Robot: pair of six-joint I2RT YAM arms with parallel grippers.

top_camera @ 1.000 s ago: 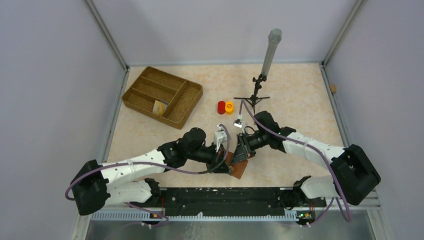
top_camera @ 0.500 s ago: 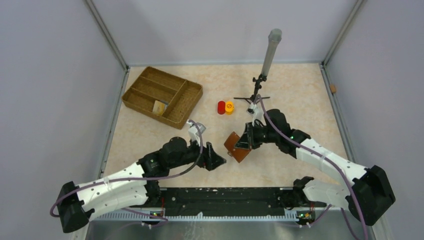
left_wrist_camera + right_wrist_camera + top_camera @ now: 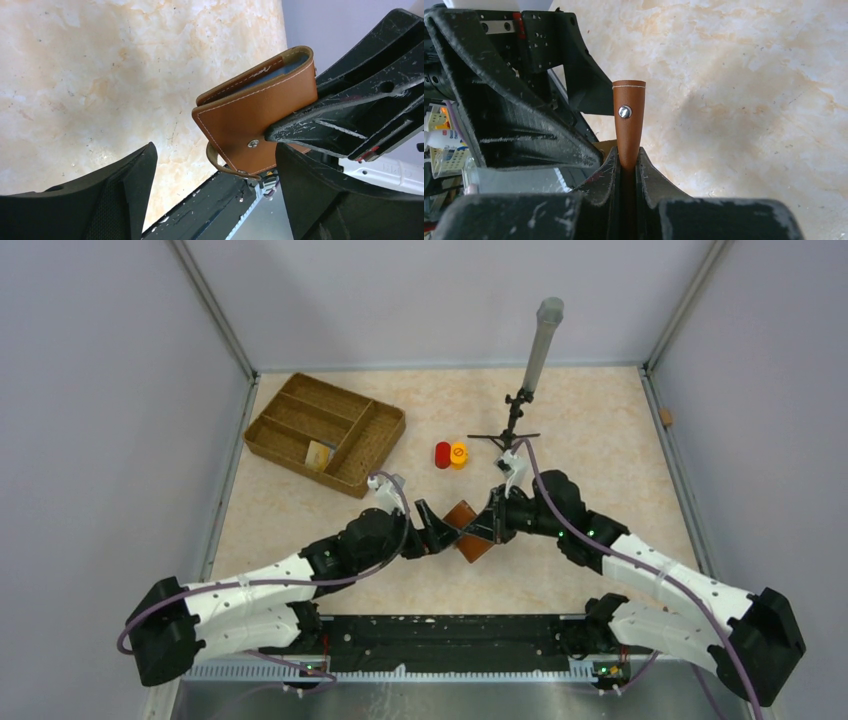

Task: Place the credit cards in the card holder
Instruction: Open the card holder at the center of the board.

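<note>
The brown leather card holder [image 3: 466, 528] hangs folded above the table, pinched at one edge by my right gripper [image 3: 487, 527], which is shut on it. Seen from the right wrist, its snap flap [image 3: 629, 117] sticks up from between my right gripper [image 3: 628, 161]. My left gripper [image 3: 438, 527] stands open just left of the holder, its fingers [image 3: 125, 195] spread wide on either side of it and not touching. The holder [image 3: 250, 112] shows a blue-grey edge [image 3: 298, 58] inside its fold. One yellowish credit card [image 3: 319, 453] lies in the wicker tray.
The divided wicker tray [image 3: 300, 400] sits at the back left. A red cap [image 3: 442, 454] and an orange cap [image 3: 459, 454] stand mid-table. A black stand with a grey tube [image 3: 515, 420] rises behind my right arm. The black rail [image 3: 450, 635] runs along the near edge.
My left gripper opened and let go of the card holder, drew back, then moved up beside it again. My right gripper carried the holder away from the near edge.
</note>
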